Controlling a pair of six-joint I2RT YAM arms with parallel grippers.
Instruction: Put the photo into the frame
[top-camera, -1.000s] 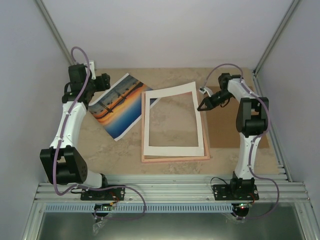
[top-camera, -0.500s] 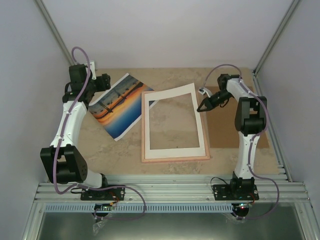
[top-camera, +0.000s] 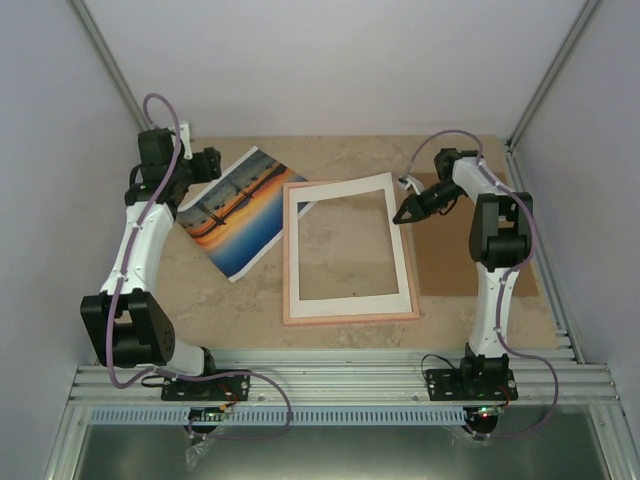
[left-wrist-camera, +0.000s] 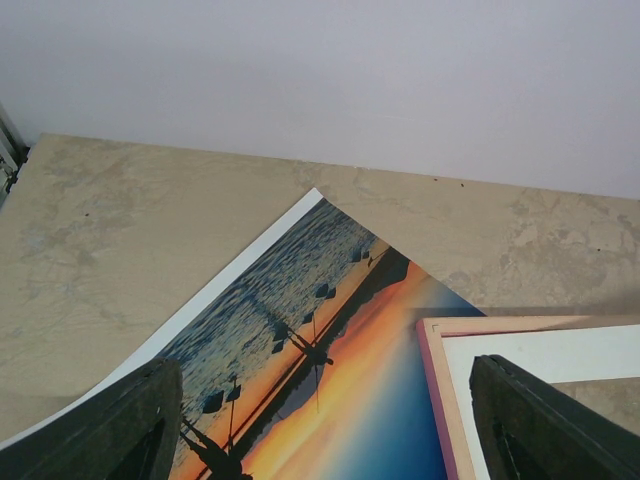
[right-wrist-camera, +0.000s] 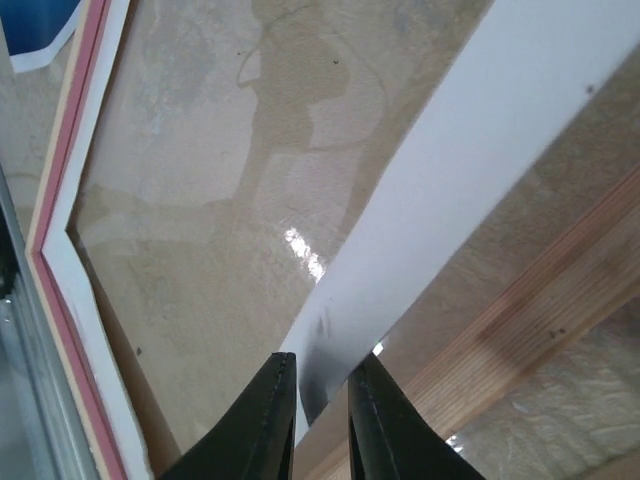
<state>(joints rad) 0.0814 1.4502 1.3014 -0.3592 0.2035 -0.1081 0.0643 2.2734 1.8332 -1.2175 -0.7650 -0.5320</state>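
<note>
Top external: thin pink frame (top-camera: 350, 318), left end effector (left-wrist-camera: 322, 415) wide, right end effector (top-camera: 401, 216) narrow

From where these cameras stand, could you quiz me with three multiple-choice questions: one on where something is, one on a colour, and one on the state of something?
1. Where does the photo lie?
A. On the table, beside the frame
B. Fully inside the frame
C. Rolled up on top of the frame

2. What colour is the frame?
A. Blue
B. Pink
C. Black

3. How do the left gripper jaws stand?
A. Shut on the photo
B. Shut on the frame
C. Open, holding nothing

Answers:
1 A: the top view shows the photo flat beside the frame.
2 B: its narrow border is pink.
3 C: the left wrist view shows the fingers wide apart.
</note>
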